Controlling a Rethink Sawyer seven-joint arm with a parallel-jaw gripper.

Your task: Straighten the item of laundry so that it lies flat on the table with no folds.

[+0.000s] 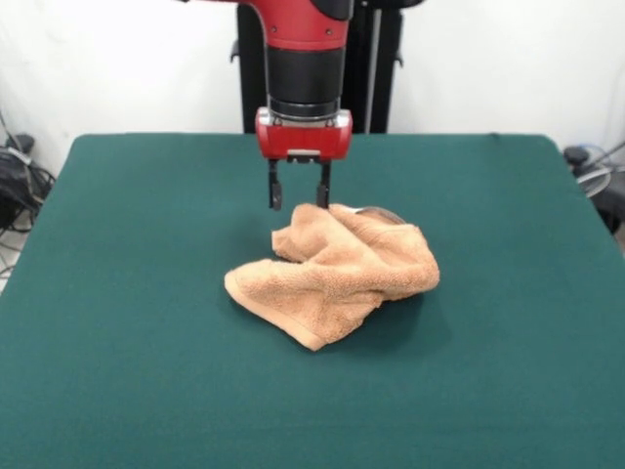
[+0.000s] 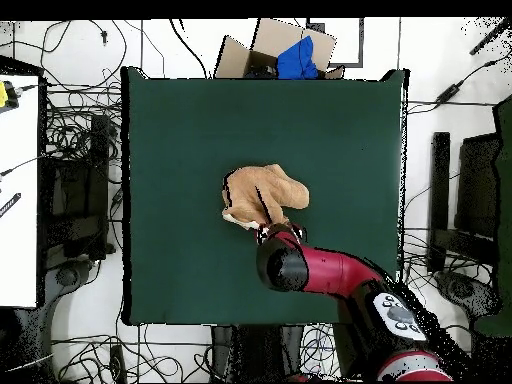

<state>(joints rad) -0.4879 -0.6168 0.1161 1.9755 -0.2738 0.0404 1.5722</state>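
Front view | crumpled terry towel (image 1: 337,274) | felt table (image 1: 117,293) | end effector (image 1: 298,195) open

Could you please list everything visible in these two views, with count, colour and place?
Towel: one, light orange-tan terry, crumpled in a heap near the middle of the table.
Table: one, dark green cloth top, filling most of both views.
Cardboard box: one, brown, on the floor beyond the table's far edge in the overhead view, with a blue item in it.
Cables: many, black, on the white floor around the table.
Arm: one, red and black, reaching over the table to the towel.
Gripper: one, red body with black jaws, open, one tip at the towel's rear edge.
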